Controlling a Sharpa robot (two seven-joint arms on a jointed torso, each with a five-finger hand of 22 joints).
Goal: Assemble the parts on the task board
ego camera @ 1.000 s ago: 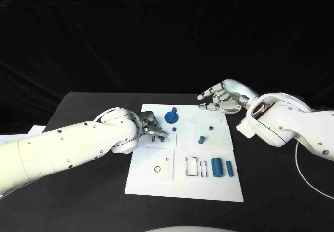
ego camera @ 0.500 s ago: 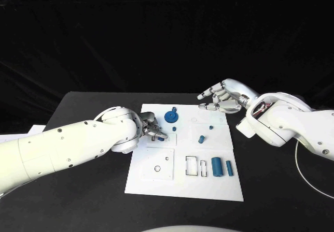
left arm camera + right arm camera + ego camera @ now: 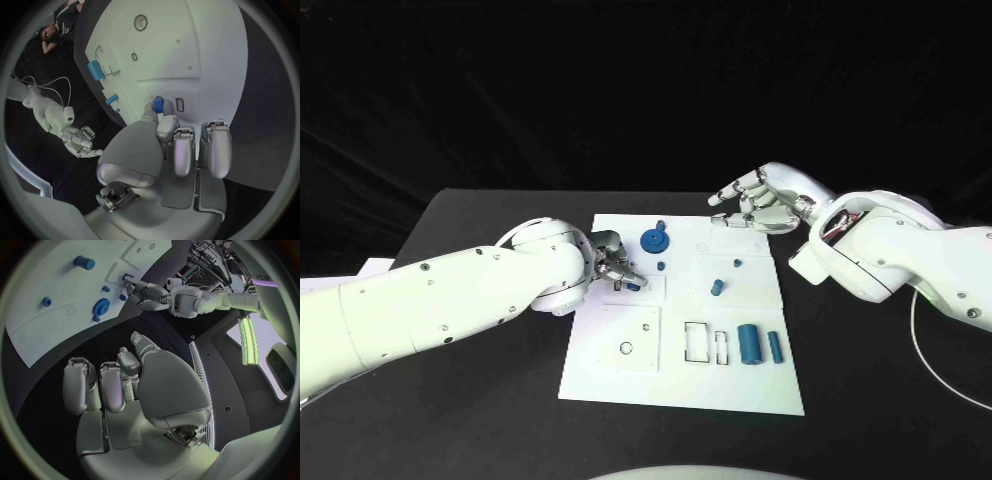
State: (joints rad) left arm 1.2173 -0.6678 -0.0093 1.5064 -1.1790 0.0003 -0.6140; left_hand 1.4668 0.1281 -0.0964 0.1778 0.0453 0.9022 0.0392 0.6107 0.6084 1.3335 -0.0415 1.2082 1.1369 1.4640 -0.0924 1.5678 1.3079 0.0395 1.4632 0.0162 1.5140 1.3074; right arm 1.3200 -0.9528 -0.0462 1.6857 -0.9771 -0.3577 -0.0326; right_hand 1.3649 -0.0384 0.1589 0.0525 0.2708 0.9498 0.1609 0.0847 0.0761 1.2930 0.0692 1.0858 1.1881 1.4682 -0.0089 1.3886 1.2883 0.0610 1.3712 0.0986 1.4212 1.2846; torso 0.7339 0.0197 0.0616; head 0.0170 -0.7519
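Nearest on board: two blue cylindrical pegs (image 3: 762,346) lie beside empty rectangular slots on the white flat task board (image 3: 733,390), which rests on the black counter (image 3: 488,420).
Left hand (image 3: 610,265): its fingers pinch a small blue peg (image 3: 157,104) at a slot on the board's left-middle.
Step in hand: likely seating this peg.
Next move: open the fingers and let go of it.
Far side: blue round gear (image 3: 655,242).
Right hand (image 3: 759,205): hovers past the board's far edge, fingers curled in, holding nothing.

**A robot test lab**

A black table (image 3: 473,420) is sitting before black drapes (image 3: 589,90), carrying a white task board (image 3: 678,385); a cable (image 3: 935,350) is trailing across it, typical of a robotics bench.
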